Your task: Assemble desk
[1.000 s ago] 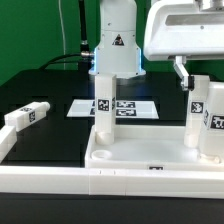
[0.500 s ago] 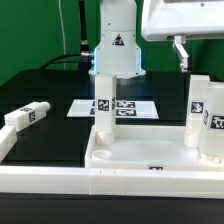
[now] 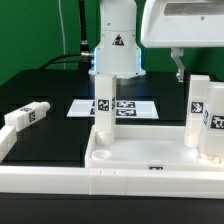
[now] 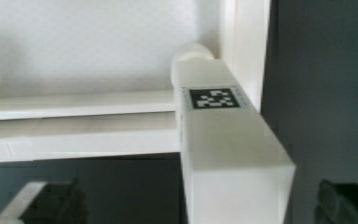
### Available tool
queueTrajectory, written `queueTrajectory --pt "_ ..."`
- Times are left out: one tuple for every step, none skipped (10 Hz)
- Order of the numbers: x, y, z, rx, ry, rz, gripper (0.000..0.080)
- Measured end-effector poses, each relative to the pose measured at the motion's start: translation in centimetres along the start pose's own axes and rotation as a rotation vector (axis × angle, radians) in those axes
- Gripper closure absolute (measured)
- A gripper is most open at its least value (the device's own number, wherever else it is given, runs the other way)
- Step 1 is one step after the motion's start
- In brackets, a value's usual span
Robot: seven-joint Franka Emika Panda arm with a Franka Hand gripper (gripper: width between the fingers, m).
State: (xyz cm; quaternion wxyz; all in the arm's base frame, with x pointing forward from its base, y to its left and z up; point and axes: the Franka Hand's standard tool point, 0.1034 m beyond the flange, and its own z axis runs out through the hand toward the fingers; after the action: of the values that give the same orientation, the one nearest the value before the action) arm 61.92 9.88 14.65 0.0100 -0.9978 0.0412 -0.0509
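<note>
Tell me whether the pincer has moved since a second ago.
Yes. The pincer has risen slightly: its visible finger hangs a little higher against the top of the upright leg at the exterior view's right than before.

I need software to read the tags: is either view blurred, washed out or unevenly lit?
Exterior view: the tag on the upright leg is fairly sharp, and the white housing above the gripper is bright but not blown out. Wrist view: the near leg looks soft, its tag slightly blurred; the dark fingertips are out of focus.
</note>
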Motion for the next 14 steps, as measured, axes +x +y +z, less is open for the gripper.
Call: queueTrajectory --pt "-0.4 0.1 0.0 -0.006 -0.073 0.003 0.0151" --pt "-0.3 0.0 0.1 -0.011 -0.111 0.003 0.0151" --pt "-0.2 -0.3 0.1 -0.014 -0.130 -0.001 0.0151" --pt "0.0 -0.4 0.2 -0.013 -0.120 -0.003 0.0151" --pt "0.0 -0.4 0.3 -0.014 -0.121 -0.003 0.0151" --pt "-0.1 -0.6 0.5 -0.016 -0.122 0.003 0.0151" --pt "0.0 -0.9 0.8 -0.015 -0.112 0.001 0.0151" --pt "0.0 -1.1 1.3 -0.017 -0.105 0.006 0.0151" --pt "-0.1 -1.2 1.5 -0.018 -0.105 0.009 0.0151" --pt "0.0 -1.1 1.6 -0.018 -0.101 0.010 0.0178" --pt "0.0 -1.1 1.6 -0.018 -0.101 0.011 0.0178" --pt "0.0 -1.1 1.6 -0.018 -0.101 0.011 0.0352" --pt "0.0 -1.1 1.6 -0.018 -0.101 0.011 0.0513" --pt "0.0 -1.1 1.6 -0.018 -0.101 0.018 0.0513"
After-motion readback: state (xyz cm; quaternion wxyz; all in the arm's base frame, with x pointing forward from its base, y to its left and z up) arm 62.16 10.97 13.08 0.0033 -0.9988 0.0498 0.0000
